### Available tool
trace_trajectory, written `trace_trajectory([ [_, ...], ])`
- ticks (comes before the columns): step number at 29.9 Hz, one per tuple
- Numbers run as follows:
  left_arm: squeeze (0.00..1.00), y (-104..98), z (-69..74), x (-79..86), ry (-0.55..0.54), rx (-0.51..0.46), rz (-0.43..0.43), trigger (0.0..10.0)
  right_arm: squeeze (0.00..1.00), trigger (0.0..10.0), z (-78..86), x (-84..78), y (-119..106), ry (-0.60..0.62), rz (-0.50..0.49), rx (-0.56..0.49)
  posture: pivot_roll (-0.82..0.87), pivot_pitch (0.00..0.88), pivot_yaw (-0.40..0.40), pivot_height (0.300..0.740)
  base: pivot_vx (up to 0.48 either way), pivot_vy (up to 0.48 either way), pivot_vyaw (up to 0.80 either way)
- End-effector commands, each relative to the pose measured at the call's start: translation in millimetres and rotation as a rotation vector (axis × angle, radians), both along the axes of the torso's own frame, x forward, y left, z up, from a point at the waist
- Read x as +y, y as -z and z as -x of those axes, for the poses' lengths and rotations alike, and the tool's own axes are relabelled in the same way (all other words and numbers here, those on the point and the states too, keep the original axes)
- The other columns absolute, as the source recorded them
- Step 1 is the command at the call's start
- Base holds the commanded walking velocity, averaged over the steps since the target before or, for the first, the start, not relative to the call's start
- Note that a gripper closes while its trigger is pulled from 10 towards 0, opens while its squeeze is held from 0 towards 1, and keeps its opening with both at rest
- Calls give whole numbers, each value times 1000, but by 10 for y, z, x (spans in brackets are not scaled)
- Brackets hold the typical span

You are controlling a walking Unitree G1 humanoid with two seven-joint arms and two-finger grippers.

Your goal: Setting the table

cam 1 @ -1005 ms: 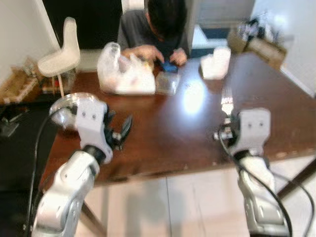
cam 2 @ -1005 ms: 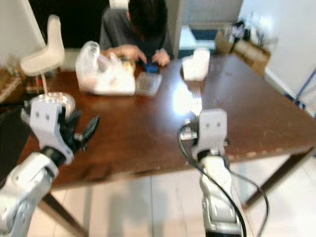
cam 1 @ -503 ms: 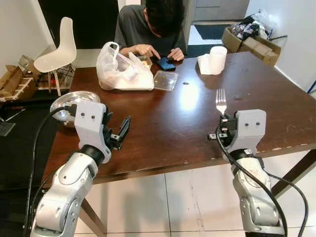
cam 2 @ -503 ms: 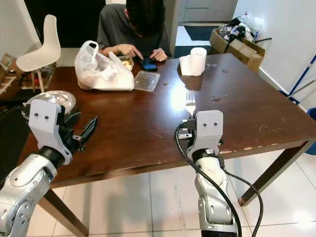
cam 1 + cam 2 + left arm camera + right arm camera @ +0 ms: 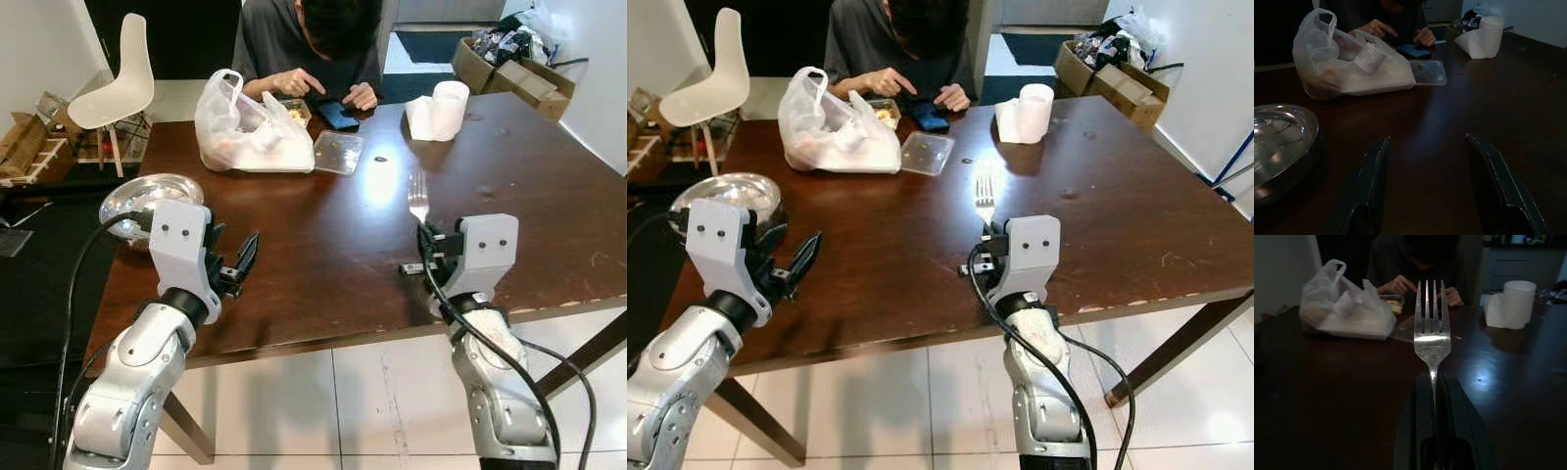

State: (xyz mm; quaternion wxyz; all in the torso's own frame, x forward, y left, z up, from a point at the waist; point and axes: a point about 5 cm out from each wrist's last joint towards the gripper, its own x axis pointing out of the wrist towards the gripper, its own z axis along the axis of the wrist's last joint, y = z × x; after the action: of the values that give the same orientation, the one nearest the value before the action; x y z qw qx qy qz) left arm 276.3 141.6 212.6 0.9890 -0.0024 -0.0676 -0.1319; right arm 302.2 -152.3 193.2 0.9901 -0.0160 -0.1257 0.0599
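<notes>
Left eye view: scene shifted upward against the frame half a second earlier — camera motion; table (image 5: 323,245) objects unmoved relative to one another. Right gripper (image 5: 1433,382) clamped on the handle of a fork (image 5: 1432,328), now a little left of its earlier place and over the table's near half, tines pointing toward the far side. Left gripper (image 5: 1430,171) released, fingers (image 5: 1374,181) spread wide above the table's near left part, pose unchanged.

Fork: polished metal, four tines, flat narrow neck. Table: dark brown wood, glossy, bright glare patch at centre. Bowl (image 5: 147,199): shiny steel, round, at the left edge. Plastic bag (image 5: 245,137): thin, white, crumpled — beside a clear flat lid (image 5: 338,153). Paper roll (image 5: 441,110): white, cylindrical, far right. Person (image 5: 313,39) seated at the far side, hands on a dark phone (image 5: 338,115).
</notes>
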Motion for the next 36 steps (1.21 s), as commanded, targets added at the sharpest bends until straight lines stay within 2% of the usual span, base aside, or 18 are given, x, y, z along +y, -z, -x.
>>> trace_trajectory([
  [1,0,39,-16,11,-15,11,-5,10000,0,10000,9,29,-61,-20,-14,-25,-59,0,96,740,0,0,0],
  [13,0,37,-28,-11,-9,6,-2,10000,0,10000,7,22,-48,-33,-17,-15,-62,0,95,740,0,0,0],
  [36,0,63,-91,-143,4,5,20,10000,0,10000,-38,16,-13,-40,-3,2,-64,0,81,740,0,0,-800],
])
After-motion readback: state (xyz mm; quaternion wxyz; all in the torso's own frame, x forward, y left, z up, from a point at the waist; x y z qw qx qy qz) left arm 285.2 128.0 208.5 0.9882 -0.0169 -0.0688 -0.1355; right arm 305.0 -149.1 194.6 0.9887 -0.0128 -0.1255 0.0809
